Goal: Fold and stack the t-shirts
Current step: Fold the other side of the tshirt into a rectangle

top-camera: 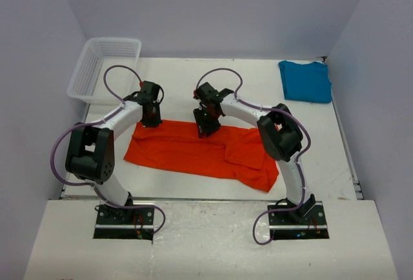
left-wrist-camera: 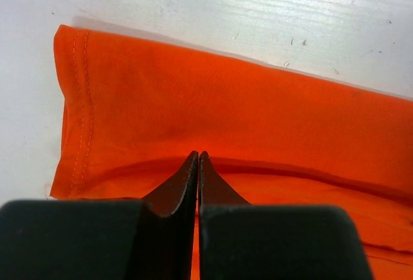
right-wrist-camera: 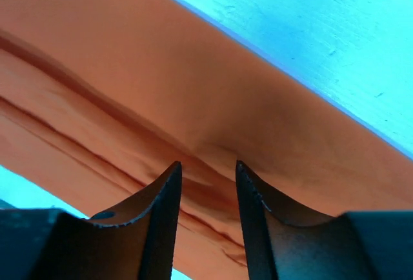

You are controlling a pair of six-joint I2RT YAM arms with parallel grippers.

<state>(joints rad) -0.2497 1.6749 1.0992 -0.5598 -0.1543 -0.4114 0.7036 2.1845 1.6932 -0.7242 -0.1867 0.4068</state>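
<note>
While the orange shirt [top-camera: 181, 148] lies spread and creased, I see my left pincer [left-wrist-camera: 197, 157] closed at a fold and my right pincer [right-wrist-camera: 208, 164] narrowly parted. Only overhead shows the folded blue shirt [top-camera: 305, 81].

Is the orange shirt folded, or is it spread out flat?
Partly folded. The orange shirt lies as a long band with a layer doubled over its right part, not yet a compact rectangle.

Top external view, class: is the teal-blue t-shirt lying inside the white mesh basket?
No, the teal-blue t-shirt lies on the table at the far right corner, while the basket stands at the far left.
</note>
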